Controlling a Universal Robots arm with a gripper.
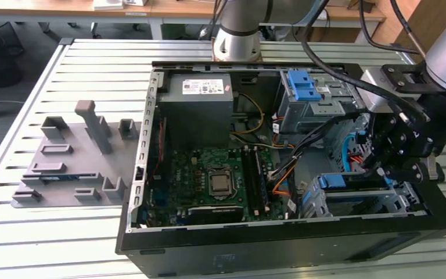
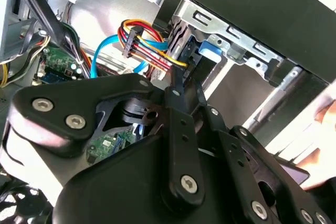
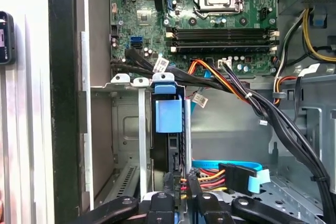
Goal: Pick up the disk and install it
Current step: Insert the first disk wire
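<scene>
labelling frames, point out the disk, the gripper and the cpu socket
disk [image 3: 168, 115], first wrist view, blue carrier tab.
gripper [image 3: 178, 199], first wrist view, between the fingertips.
cpu socket [image 1: 220, 180], exterior view, metal lid.

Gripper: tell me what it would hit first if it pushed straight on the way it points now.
Probably the disk in its blue carrier, seated upright in the drive cage directly ahead of the gripper. Depth is unclear; the coloured cable bundle beside the fingertips might brush first.

The gripper [image 1: 397, 152] is black. Just beside it, the disk [image 3: 169, 115] has a blue frame. Near it run red, yellow and orange wires [image 3: 207, 178]. Farther away, the board [image 1: 211, 177] is green.
</scene>
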